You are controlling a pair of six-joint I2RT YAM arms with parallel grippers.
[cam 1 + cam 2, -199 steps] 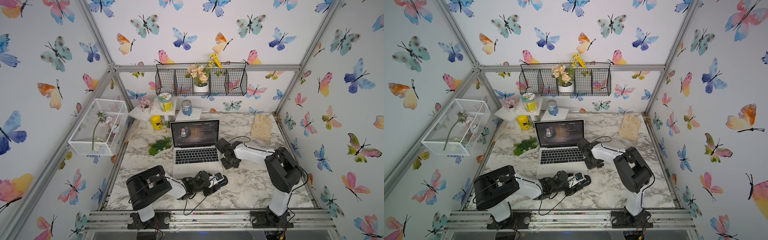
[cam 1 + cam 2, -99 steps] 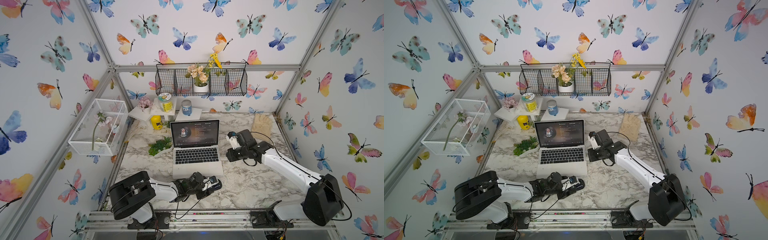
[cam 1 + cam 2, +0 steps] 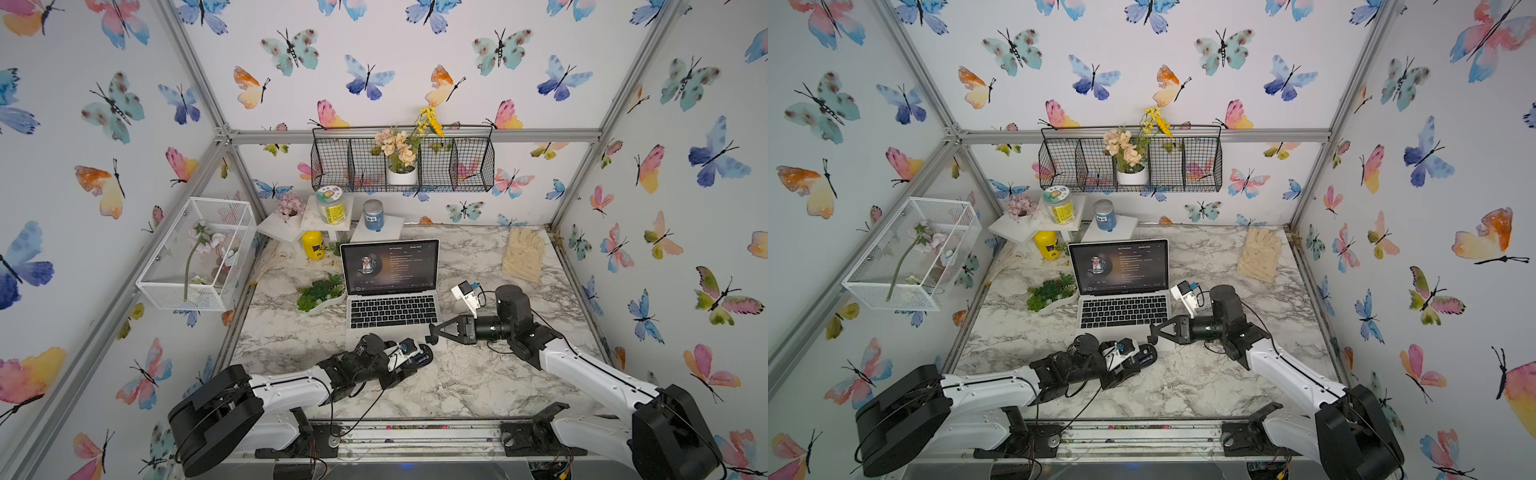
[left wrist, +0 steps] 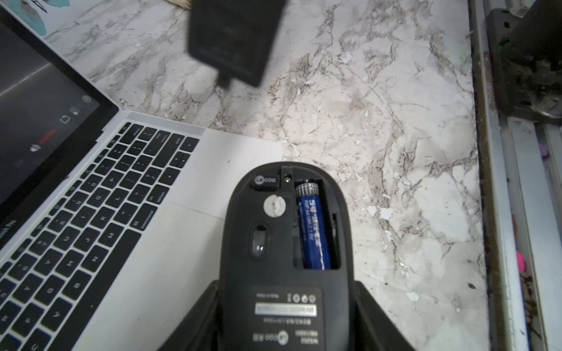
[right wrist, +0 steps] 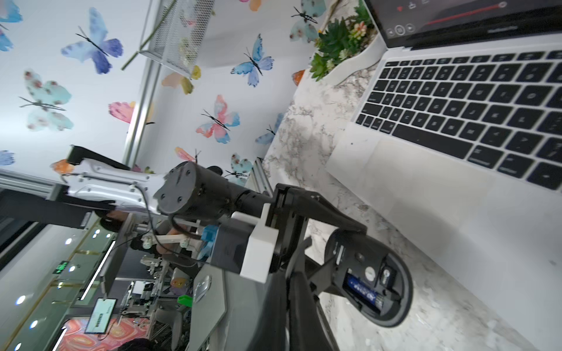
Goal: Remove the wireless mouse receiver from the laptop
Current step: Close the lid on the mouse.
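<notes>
Right tool (image 3: 432, 337) jaws together, tips at laptop (image 3: 392, 311) front right corner; small dark stub (image 4: 223, 82) at tips, blurred, cannot tell if wireless mouse receiver. Left tool (image 4: 287, 291) clamped on upturned black mouse (image 4: 258, 218), blue battery (image 4: 313, 231) exposed, beside same corner. Laptop open, screen lit, mid bench (image 3: 478, 374)

Slim silver laptop (image 3: 392, 311) sits open on the bench (image 3: 478, 382), black keys, dark screen showing round portrait and text; receiver too small to discern
</notes>
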